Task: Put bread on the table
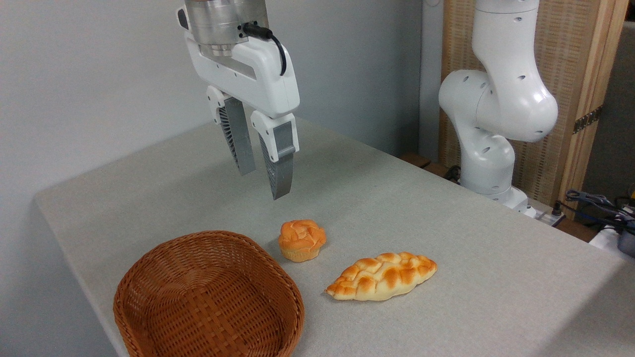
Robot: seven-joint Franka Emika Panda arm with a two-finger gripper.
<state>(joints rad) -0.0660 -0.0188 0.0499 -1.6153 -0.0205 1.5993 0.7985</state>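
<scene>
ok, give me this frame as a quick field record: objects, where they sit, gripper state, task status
bread: braided loaf lying flat on the table, right of the basket
bun: small round bun on the table, between basket and loaf, touching neither
basket: wicker basket at front left, nothing in it
gripper: gripper raised above the table behind the bun, fingers fully open, holding nothing
task status: bread looks already placed on the table
</scene>
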